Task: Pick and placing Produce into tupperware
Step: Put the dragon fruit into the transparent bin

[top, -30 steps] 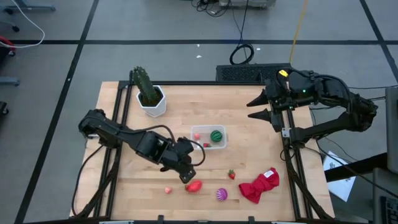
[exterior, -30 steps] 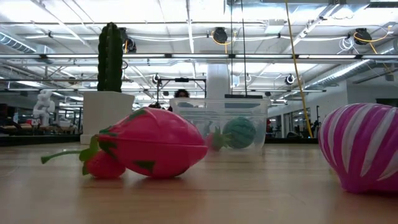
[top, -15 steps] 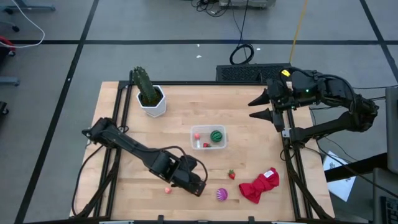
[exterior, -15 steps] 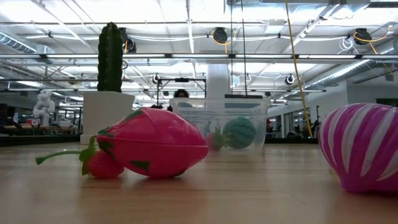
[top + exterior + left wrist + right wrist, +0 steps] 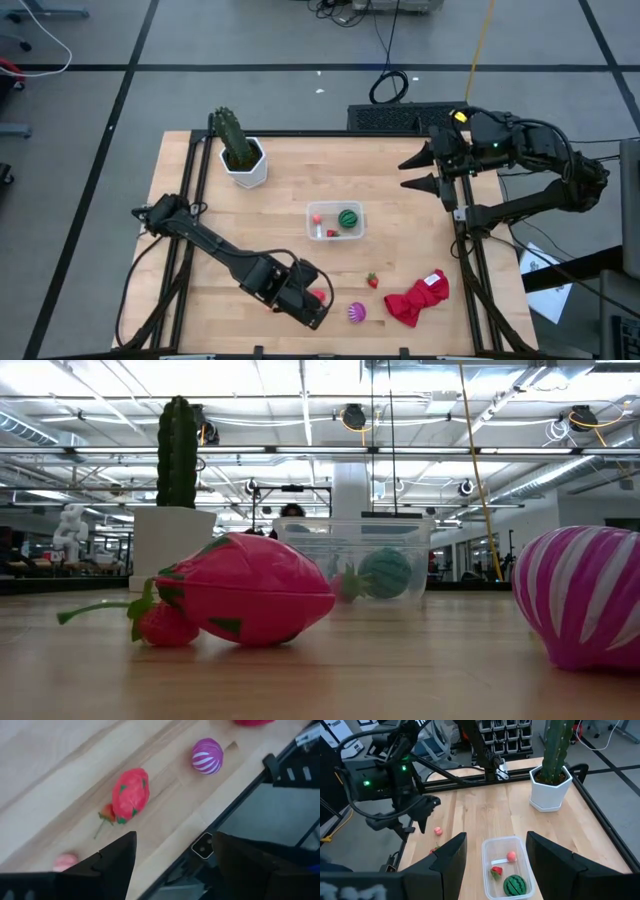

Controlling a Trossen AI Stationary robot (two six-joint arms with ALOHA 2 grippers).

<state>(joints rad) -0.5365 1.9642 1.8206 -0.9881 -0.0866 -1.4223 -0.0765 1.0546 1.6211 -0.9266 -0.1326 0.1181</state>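
The tupperware sits near the middle of the table and is taken here as the landmark; a green striped ball, a pink bit and a small red piece are already seen inside it. The left gripper is poised toward the near edge of the table from the tupperware, well apart from it, with its fingers spread apart and nothing between them. In the left wrist view a red pepper-like piece lies just ahead of those fingers, with a small strawberry touching its side, and a pink piece lies near the gripper. The step in hand is judged to be the pick of the pepper-like piece. For a clean pick, the gripper should be centred over the piece's widest part, with the fingers set across its short axis so that the strawberry is not caught or pushed along. A descent close to the table before closing would be wise, since the rounded piece may roll or squirt out if pinched high. The purple striped piece and another strawberry lie on the near side of the tupperware, beside the red cloth, and are left for later. The right gripper waits on the far right of the tupperware, its fingers parted and empty. The cactus pot stands beyond the tupperware on the left and should be kept clear of during the carry.
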